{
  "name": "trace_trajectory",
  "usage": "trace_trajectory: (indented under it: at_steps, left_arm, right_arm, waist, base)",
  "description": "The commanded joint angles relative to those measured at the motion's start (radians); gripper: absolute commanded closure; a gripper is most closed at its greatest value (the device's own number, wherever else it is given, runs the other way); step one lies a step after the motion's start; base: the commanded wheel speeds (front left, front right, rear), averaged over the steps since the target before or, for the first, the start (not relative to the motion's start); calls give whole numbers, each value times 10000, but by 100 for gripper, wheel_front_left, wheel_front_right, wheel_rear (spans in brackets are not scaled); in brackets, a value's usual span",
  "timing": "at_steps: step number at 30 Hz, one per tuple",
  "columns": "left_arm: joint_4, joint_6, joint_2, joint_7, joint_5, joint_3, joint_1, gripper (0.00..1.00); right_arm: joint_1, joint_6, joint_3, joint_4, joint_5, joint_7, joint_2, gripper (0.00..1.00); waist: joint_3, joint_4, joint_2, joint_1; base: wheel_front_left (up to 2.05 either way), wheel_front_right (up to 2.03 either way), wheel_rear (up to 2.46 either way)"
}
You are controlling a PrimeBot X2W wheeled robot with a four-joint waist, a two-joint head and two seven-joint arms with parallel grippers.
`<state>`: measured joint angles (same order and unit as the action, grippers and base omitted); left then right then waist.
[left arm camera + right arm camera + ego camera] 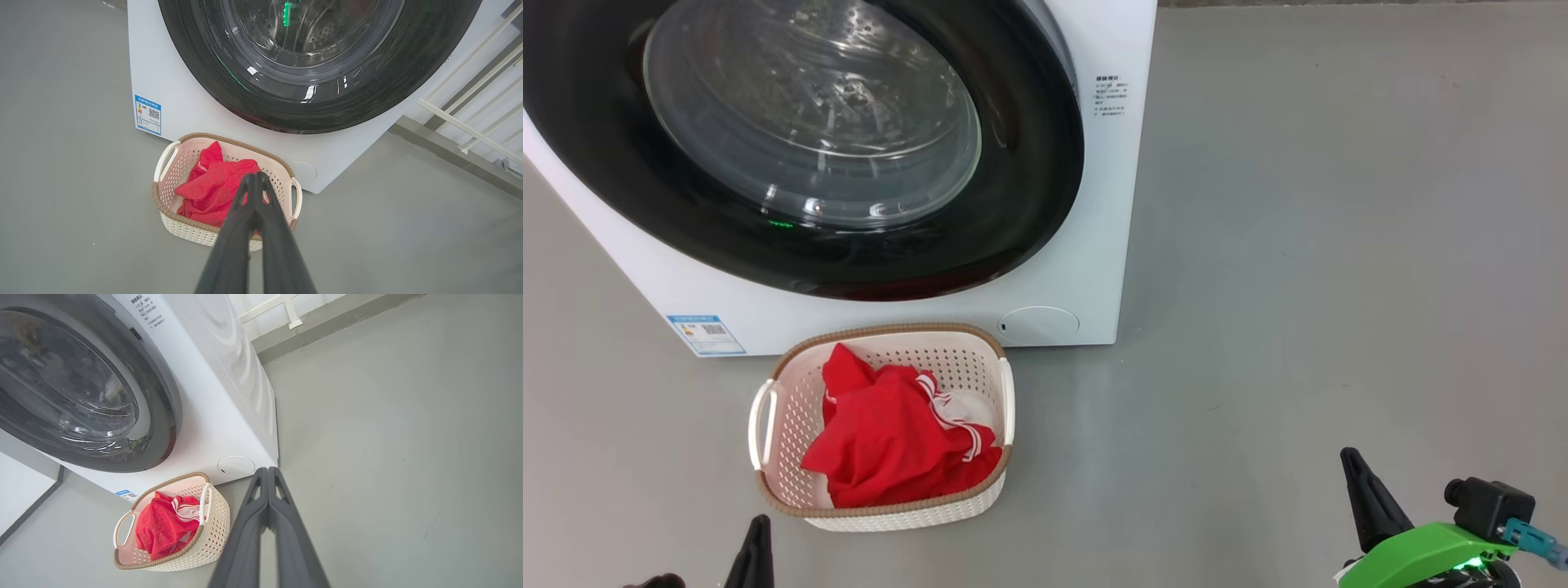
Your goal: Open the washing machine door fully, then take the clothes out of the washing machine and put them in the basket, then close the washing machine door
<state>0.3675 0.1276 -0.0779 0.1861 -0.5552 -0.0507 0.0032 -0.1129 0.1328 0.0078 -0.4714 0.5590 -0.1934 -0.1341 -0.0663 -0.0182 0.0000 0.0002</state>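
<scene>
The white washing machine (1086, 269) stands ahead with its black-rimmed glass door (809, 131) flat against the front. On the floor before it sits the cream basket (792, 392) holding the red clothes (890, 441) with white stripes. My left gripper (758, 531) is at the lower left, just in front of the basket, fingers pressed together and holding nothing; in the left wrist view the left gripper (255, 176) points over the basket (163, 204) and clothes (212, 188). My right gripper (1352, 461) is at the lower right, well clear of the basket, also shut and holding nothing, as the right wrist view (267, 470) shows.
Bare grey floor (1339, 245) spreads right of the machine. A small round flap (1039, 324) and a blue label (706, 333) sit low on the machine's front. White railing (470, 114) runs along a wall beyond the machine's side.
</scene>
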Motion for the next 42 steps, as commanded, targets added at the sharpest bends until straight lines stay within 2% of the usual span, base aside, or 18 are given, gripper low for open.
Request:
trace_trajectory:
  at_steps: [1, 42]
  left_arm:
    - [-273, 6, -111, -32, -232, 170, -290, 100]
    - [-652, 16, 40, -1213, -4341, 758, -618, 100]
  right_arm:
    - [-134, -4, -73, 290, 246, 38, -68, 100]
    - [-61, -11, -533, 1077, 4330, 1249, 294, 100]
  waist:
    - [6, 2, 0, -2]
    - [256, 74, 0, -2]
  base:
    - [0, 0, 0]
    - [0, 0, 0]
